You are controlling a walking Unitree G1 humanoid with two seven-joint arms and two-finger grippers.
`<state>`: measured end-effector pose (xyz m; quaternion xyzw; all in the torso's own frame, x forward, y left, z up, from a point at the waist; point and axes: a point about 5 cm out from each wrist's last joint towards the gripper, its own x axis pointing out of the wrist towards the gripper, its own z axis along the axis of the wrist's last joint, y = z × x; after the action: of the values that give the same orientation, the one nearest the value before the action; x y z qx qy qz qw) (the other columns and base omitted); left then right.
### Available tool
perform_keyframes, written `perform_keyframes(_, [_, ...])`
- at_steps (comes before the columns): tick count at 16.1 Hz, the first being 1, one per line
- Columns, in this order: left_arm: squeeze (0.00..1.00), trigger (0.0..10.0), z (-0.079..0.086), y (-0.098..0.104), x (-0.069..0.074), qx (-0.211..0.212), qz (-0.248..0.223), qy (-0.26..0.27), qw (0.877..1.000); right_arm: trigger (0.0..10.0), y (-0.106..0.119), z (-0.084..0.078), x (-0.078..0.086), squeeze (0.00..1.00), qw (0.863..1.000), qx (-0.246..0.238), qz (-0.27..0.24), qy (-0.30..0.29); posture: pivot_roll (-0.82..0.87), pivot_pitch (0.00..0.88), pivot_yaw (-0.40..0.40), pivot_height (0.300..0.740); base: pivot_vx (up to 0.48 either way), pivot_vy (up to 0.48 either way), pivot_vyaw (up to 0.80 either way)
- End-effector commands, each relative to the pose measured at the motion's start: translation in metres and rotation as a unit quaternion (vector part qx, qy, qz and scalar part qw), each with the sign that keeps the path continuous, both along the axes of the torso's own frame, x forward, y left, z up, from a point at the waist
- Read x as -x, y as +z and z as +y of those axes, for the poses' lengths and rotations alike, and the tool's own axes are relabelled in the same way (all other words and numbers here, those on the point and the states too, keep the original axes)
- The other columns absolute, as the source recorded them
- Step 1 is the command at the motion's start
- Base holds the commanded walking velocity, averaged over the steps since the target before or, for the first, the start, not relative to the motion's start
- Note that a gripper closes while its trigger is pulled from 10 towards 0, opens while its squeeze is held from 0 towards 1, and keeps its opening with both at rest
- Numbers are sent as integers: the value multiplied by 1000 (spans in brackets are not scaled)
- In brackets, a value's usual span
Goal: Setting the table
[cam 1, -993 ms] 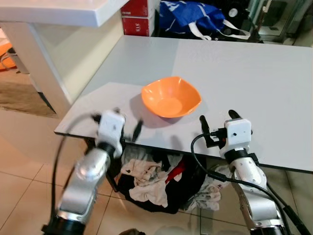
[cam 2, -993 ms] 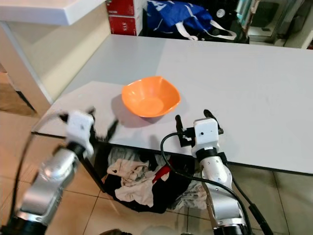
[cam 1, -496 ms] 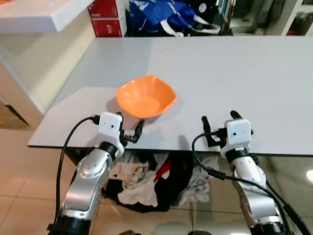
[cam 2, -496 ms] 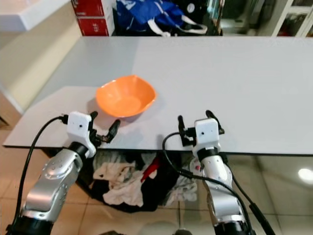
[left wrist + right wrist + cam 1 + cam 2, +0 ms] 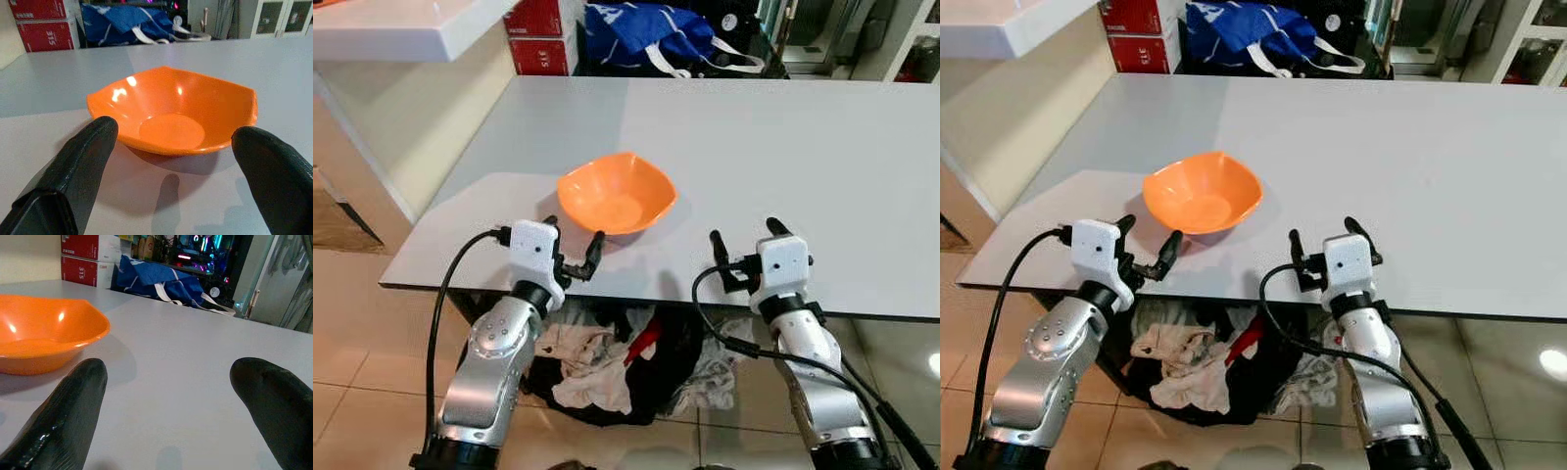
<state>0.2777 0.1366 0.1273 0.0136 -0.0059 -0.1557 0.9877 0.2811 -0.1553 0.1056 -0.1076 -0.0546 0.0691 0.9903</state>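
Left gripper has come up to the bench edge since a second ago — fingers spread wide, empty, just short of the orange bowl. Right gripper open, empty, beside it. Advance level, straddle the near rim — then close.

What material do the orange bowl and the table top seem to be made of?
The orange bowl looks like glossy plastic, perhaps melamine: sharp light spots glint on its smooth inner wall. The table top looks like matte grey laminate, plain and even with a thin edge, though the core cannot be told.
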Motion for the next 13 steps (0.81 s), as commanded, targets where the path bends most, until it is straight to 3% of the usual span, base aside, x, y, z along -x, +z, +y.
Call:
perform_keyframes(1, [0,10000,5,5,-1,0,-5,3,1000,10000,0,5,-3,0,1000,1,2,6,-80,0,55,740,0,461,-775])
perform_keyframes(2, [0,10000,5,5,-1,-1,-6,1,1000,10000,0,5,-3,0,1000,1,-1,7,-80,0,55,740,0,476,-775])
perform_keyframes(8, [0,10000,3,5,-4,15,0,19,1000,10000,1,4,-2,0,1000,6,-5,10,-86,0,52,740,0,476,0])
perform_keyframes(13, [0,10000,11,-7,-8,0,25,83,996,10000,0,2,0,0,1000,6,-1,15,-84,0,45,740,0,474,0])
